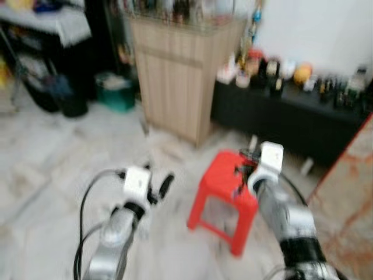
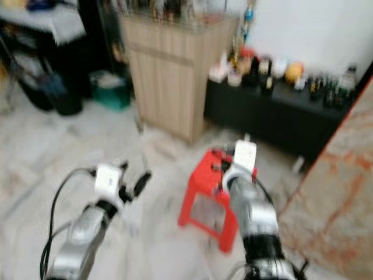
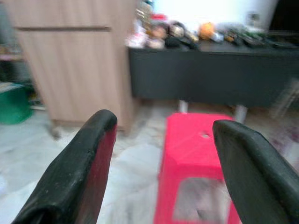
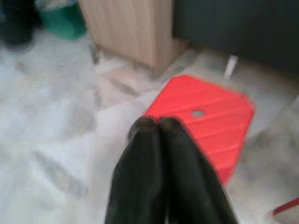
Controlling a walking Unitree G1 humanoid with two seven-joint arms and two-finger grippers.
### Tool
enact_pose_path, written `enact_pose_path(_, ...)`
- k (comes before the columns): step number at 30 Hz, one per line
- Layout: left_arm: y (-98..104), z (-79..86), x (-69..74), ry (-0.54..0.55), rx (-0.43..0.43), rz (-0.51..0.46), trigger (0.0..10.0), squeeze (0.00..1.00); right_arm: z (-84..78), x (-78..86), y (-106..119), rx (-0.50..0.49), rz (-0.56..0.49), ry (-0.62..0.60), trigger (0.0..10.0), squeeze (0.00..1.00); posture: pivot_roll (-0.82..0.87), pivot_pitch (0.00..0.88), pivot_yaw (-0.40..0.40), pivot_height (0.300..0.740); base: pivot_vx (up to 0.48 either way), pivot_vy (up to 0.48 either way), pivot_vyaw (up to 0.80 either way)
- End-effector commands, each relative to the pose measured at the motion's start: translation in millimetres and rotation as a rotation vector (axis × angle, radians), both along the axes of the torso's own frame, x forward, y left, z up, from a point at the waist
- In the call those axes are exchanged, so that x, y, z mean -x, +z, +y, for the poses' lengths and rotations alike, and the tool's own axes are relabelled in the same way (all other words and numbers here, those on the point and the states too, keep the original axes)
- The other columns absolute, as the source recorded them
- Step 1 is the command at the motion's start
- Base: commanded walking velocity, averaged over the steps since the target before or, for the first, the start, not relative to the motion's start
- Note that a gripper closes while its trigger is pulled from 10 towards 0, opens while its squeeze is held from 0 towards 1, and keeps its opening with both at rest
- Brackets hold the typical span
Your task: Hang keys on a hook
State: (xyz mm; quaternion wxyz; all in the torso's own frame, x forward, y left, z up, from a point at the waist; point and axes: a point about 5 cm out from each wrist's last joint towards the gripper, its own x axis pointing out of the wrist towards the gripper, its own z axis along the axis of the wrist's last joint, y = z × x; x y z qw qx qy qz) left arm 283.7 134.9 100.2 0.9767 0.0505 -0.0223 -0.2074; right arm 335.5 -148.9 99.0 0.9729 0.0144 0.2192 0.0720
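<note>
The views are blurred by motion. My left gripper (image 1: 158,188) is held out low over the marble floor, its two black fingers (image 3: 88,154) wide open with nothing between them. My right gripper (image 1: 245,168) hovers above a red plastic stool (image 1: 224,182), and its fingers (image 4: 140,163) are pressed shut together with nothing visible between them. The stool (image 4: 210,114) has a small hole in its top. In the left wrist view the stool (image 3: 196,140) stands ahead between the open fingers.
A tall wooden cabinet (image 1: 175,76) stands behind the stool. A low black bench (image 1: 285,114) with several bottles and jars runs along the white wall at right. A green bin (image 1: 116,93) sits at far left. A marble-patterned panel (image 1: 349,186) rises at near right.
</note>
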Motion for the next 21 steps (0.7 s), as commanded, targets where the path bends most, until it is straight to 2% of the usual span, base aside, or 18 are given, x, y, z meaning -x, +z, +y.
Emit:
enact_pose_path(1, 6, -4.0, -1.0, -0.064, -0.015, 0.003, 10.0, 0.0, 13.4, -3.4, 10, 0.073, -0.046, 0.146, 10.0, 0.0, 0.06, 0.0, -0.078, 0.74, 0.0, 0.0, 0.0)
enact_pose_path(3, 6, -5.1, -0.3, -0.089, -0.029, 0.006, 10.0, 0.0, 13.5, -4.2, 13, 0.087, -0.056, 0.172, 10.0, 0.0, 0.06, 0.0, -0.078, 0.74, 0.0, 0.0, 0.0)
enact_pose_path(4, 6, -7.1, 1.1, -0.152, -0.08, 0.014, 10.0, 0.0, 15.0, -6.4, 22, 0.09, -0.08, 0.239, 10.0, 0.0, 0.06, 0.0, -0.078, 0.74, 0.0, 0.0, 0.0)
enact_pose_path(5, 6, -7.1, 1.1, -0.152, -0.08, 0.014, 10.0, 0.0, 15.0, -6.4, 22, 0.09, -0.08, 0.239, 10.0, 0.0, 0.06, 0.0, -0.078, 0.74, 0.0, 0.0, 0.0)
enact_pose_path(8, 5, -5.2, -0.6, -0.182, -0.19, 0.013, 10.0, 0.0, 19.3, -5.7, 29, 0.104, -0.09, 0.343, 10.0, 0.0, 0.06, 0.0, -0.079, 0.74, 0.0, 0.0, 0.0)
enact_pose_path(9, 4, -3.3, -3.0, -0.19, -0.254, 0.001, 10.0, 0.0, 21.2, -3.6, 32, 0.125, -0.095, 0.402, 10.0, 0.0, 0.06, 0.0, -0.079, 0.74, 0.0, 0.0, 0.0)
enact_pose_path(15, 12, 0.1, -10.4, -0.2, -0.319, -0.034, 10.0, 0.0, 20.5, 0.9, 41, 0.158, -0.106, 0.522, 10.0, 0.0, 0.06, 0.0, -0.084, 0.74, 0.0, 0.0, 0.0)
enact_pose_path(17, 12, -1.9, -11.5, -0.222, -0.375, -0.051, 10.0, 0.0, 24.0, 3.4, 45, 0.156, -0.116, 0.568, 10.0, 0.0, 0.06, 0.0, -0.086, 0.74, 0.0, 0.0, 0.0)
enact_pose_path(21, 15, -3.9, -14.4, -0.21, -0.399, -0.072, 10.0, 0.0, 28.6, 7.1, 48, 0.159, -0.124, 0.632, 10.0, 0.0, 0.06, 0.0, -0.088, 0.74, 0.0, 0.0, 0.0)
